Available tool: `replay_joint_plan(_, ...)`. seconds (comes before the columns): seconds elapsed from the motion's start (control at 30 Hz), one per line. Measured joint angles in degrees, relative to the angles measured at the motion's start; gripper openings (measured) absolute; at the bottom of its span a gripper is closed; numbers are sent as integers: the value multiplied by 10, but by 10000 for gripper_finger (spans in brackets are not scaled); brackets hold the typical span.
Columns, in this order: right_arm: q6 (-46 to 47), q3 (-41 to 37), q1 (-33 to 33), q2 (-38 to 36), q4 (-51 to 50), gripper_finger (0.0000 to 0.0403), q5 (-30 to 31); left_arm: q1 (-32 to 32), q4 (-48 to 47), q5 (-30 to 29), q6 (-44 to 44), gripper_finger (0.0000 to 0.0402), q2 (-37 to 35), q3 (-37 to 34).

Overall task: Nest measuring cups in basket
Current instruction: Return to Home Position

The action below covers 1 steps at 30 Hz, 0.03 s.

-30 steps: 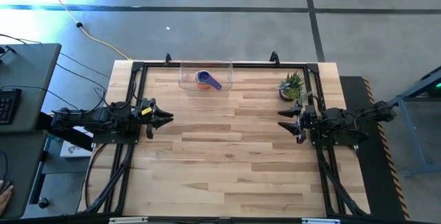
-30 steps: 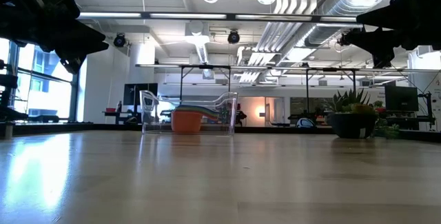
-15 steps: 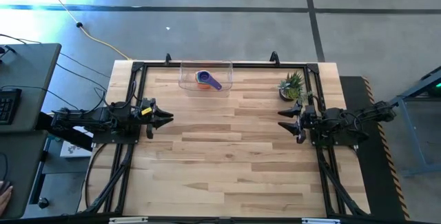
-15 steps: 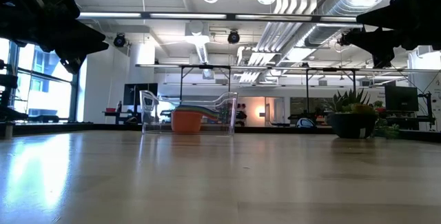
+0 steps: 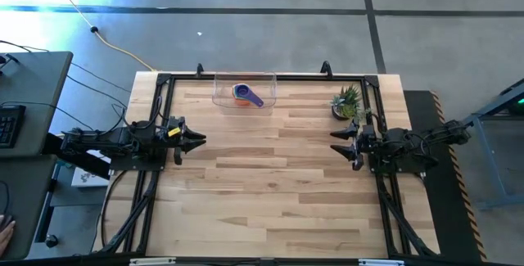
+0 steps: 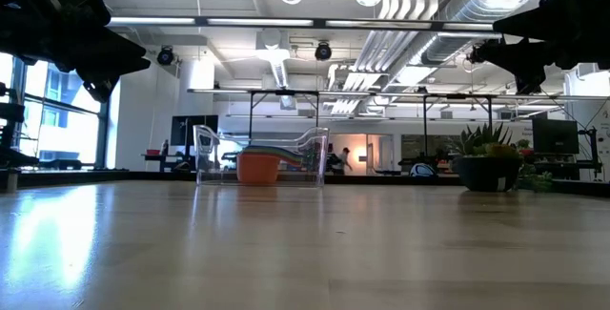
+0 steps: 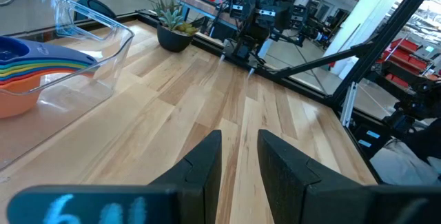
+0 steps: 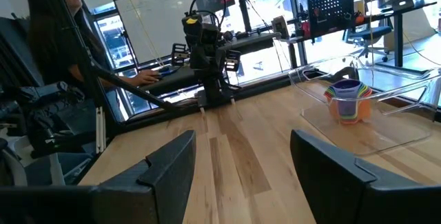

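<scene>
The nested measuring cups (image 5: 246, 95) sit inside the clear basket (image 5: 219, 96), so the nesting looks done. The left gripper (image 7: 239, 134) and right gripper (image 8: 242, 134) hang well apart from the basket, fingers apart and holding nothing. Likely only parking the arms is left.

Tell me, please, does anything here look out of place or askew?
Nothing stands out: the cups sit nested inside the bin, the plant stands upright, and the left pincer and right pincer hang open, empty, at the sides.

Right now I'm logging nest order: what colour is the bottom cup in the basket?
Orange; the bottom cup shows best in the low view.
</scene>
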Motion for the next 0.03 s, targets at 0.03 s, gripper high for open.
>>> replay_joint_plan(0.03, 0, 0, 0, 0, 0, 229, 0, 0, 0, 0, 0, 85, 0, 0)
